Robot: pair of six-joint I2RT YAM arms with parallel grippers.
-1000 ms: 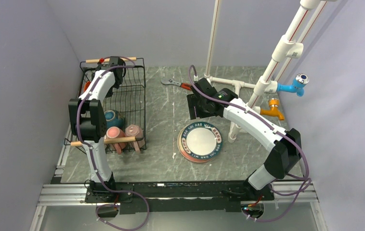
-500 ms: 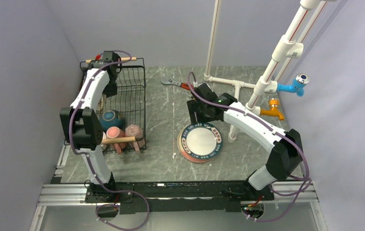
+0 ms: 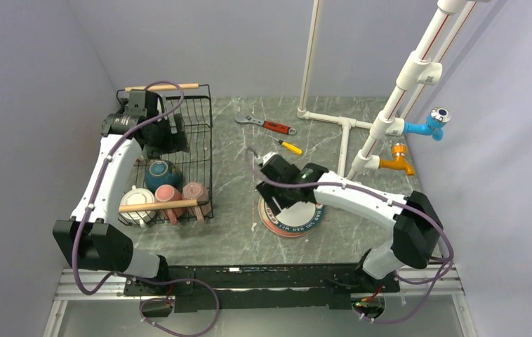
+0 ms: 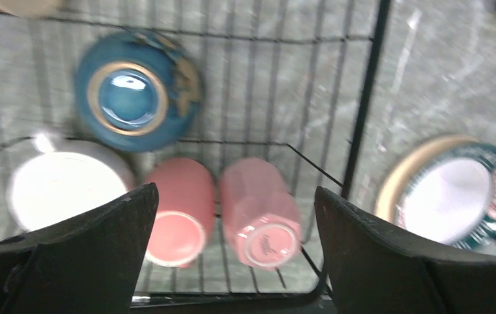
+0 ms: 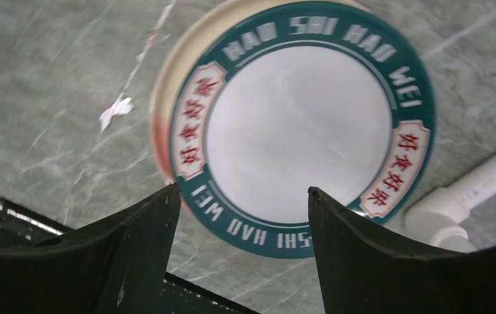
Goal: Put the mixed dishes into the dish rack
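The black wire dish rack [image 3: 196, 140] stands at the left. Inside lie a dark teal bowl [image 3: 163, 172], a white mug [image 3: 137, 200] and two pink mugs [image 3: 167, 196] [image 3: 194, 191]. My left gripper [image 3: 173, 142] is open and empty, hovering over the rack's middle. The left wrist view shows the bowl [image 4: 137, 98], white mug [image 4: 62, 190] and pink mugs [image 4: 177, 219] [image 4: 262, 219] below it. The lettered-rim plate [image 3: 304, 210] lies on the table right of the rack, and an orange-red rim [image 3: 277, 229] shows under it. My right gripper [image 5: 242, 190] is open over the plate's far edge.
A red-handled wrench [image 3: 267, 124] and a yellow-handled screwdriver [image 3: 290, 147] lie behind the plate. The white pipe frame [image 3: 347, 130] stands at the back right, with a pipe foot [image 5: 468, 196] close beside the plate. The rack's wire wall [image 4: 363, 111] separates the mugs from the plate.
My left gripper has risen over the rack's middle, its arm uncovering the white mug. My right gripper has come nearer and lower, over the lettered plate.
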